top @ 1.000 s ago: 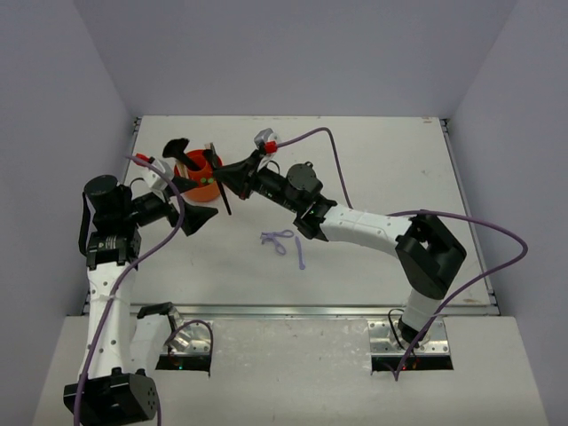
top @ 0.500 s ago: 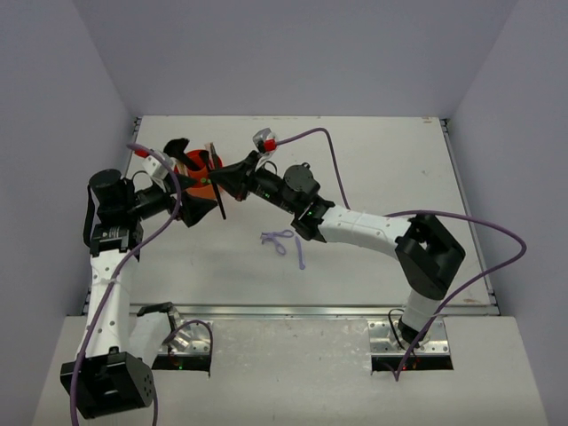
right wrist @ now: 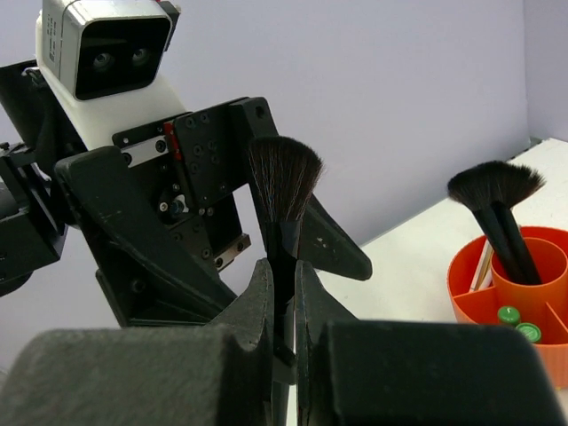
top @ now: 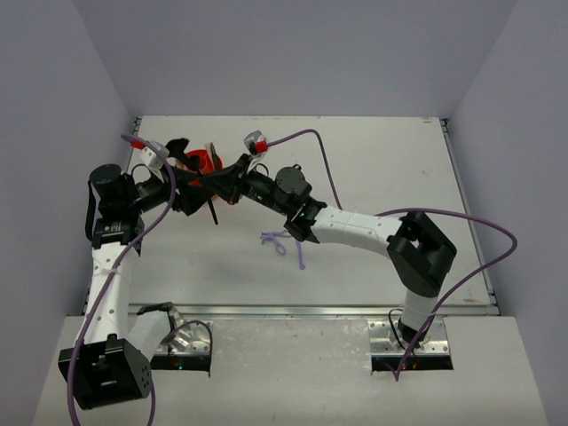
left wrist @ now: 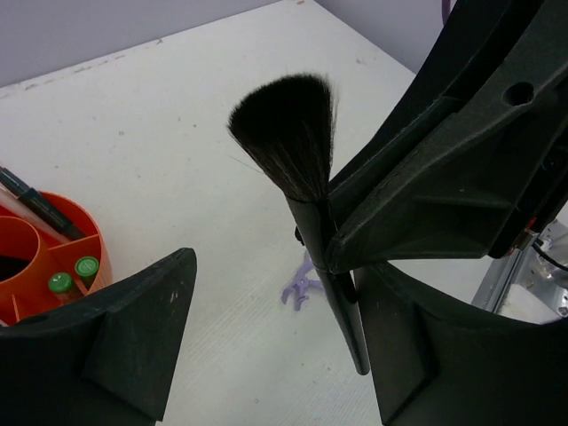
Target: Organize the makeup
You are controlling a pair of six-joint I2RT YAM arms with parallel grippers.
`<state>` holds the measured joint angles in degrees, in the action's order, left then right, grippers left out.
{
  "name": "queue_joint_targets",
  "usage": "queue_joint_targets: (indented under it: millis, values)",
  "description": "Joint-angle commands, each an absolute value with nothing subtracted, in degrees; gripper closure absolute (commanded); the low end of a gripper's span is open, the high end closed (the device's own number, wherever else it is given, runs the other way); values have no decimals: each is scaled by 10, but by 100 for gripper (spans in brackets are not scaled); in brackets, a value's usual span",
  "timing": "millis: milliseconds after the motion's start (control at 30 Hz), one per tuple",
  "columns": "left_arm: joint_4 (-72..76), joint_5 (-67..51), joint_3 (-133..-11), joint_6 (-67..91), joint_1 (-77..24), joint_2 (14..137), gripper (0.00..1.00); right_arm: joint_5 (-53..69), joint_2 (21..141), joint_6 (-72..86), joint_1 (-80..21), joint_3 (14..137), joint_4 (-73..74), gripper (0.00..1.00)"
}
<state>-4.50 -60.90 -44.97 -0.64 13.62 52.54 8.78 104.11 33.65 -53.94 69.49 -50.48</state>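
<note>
My right gripper (right wrist: 284, 266) is shut on a black flared-head brush (right wrist: 284, 182) and holds it upright above the table, just in front of the round orange tub (top: 204, 161). In the left wrist view the brush (left wrist: 291, 133) stands between my left gripper's open jaws, close to the right finger (left wrist: 444, 355). My left gripper (top: 195, 197) is open and faces the right gripper (top: 217, 183). The tub (right wrist: 470, 297) holds another black brush (right wrist: 495, 191), tiny green tubes (right wrist: 509, 314) and a dark pencil (left wrist: 35, 202). A lilac looped tool (top: 277, 240) lies on the table.
A thin lilac stick (top: 300, 256) lies next to the looped tool, in front of the right arm's forearm (top: 355, 226). Purple cables (top: 319, 146) hang over both arms. Grey walls close in the table (top: 382, 169) on three sides.
The right gripper has carried the brush left toward the left arm. The left gripper has moved in, so its open jaws now straddle the brush handle.
</note>
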Motion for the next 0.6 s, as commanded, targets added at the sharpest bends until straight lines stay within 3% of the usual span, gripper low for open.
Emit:
queue_joint_targets:
  millis: [0, 333, 367, 467, 567]
  values:
    - [-11, -605, -450, 13, 130, 531, 36, 84, 1040, 346, -546, 716, -531, 100]
    - [-11, -616, -445, 3, 127, 529, 65, 93, 1059, 360, -546, 724, -529, 100]
    - [-11, -615, -443, -2, 127, 529, 70, 96, 1062, 357, -546, 727, -524, 100]
    - [-11, -599, -443, -23, 127, 536, 99, 102, 1067, 345, -547, 734, -515, 100]
    - [-11, -574, -451, -31, 127, 551, 100, 86, 1064, 330, -546, 729, -516, 98]
